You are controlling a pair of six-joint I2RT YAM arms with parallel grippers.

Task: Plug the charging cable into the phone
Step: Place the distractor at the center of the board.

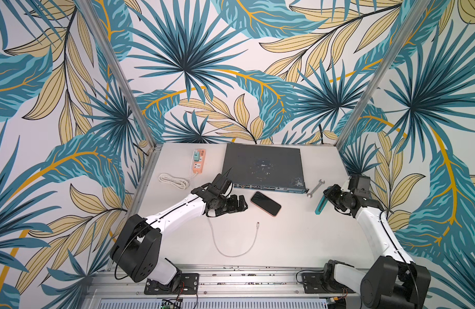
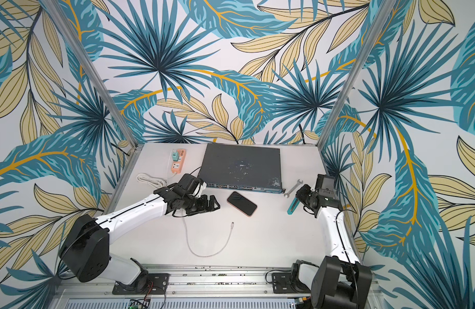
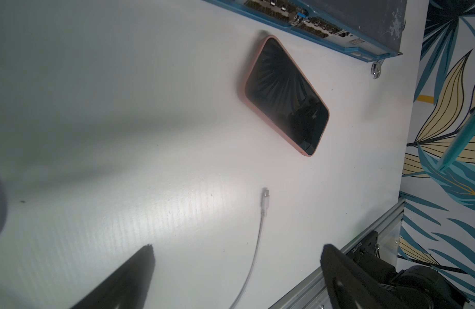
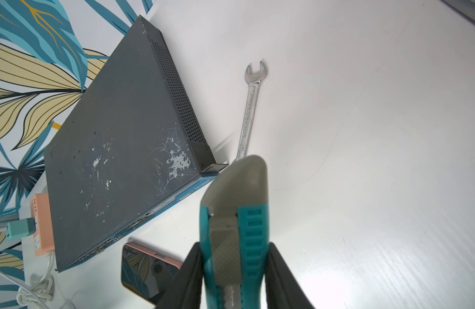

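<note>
Top views: my left gripper point(image 1: 241, 204) is hanging wide open and empty, just beside the phone point(image 1: 265, 203). The phone is lying flat, screen up, right in front of the network switch point(image 1: 263, 166). The charging cable point(image 1: 253, 240) is lying in a loose U on the table point(image 1: 298, 235), nearer my base. Its connector tip point(image 1: 257, 223) is lying free, aiming roughly at the phone but apart from it. The cable's other end is running under my left arm, out of sight. My right gripper point(image 1: 328, 194) is clamping a teal utility knife point(image 1: 319, 206), well off to the side, near the wrench point(image 1: 315, 188).

Left wrist: my two fingers point(image 3: 134, 275) are showing spread wide, and the cable is running across the table between and below them, not gripped. The connector tip is lying short of the phone's nearer short edge. I can't make out the port.

Right wrist: the jaws are pinching the knife handle from both sides. A corner of the phone is showing past it, beside the switch.

Progress, as I'm reading it: nothing is done yet, the cable isn't picked up and the phone isn't plugged. Left to do: grab the cable at the connector, line the connector up with the port and push it in. My right side is busy with the knife, so it isn't free to steady the phone.
</note>
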